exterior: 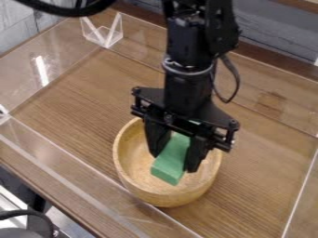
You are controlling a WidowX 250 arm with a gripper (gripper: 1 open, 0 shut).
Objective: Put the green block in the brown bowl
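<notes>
Arm stands vertical over the wooden table, wrist pointing straight down into the brown bowl. Gripper sits within the bowl's hollow, its two black fingers set either side of the green block. Block is tilted, upper end between the fingers, lower end down near the bowl's floor. Fingers appear closed against the block's sides, holding it. Bowl rests near the table's front edge, inside a clear-walled enclosure
</notes>
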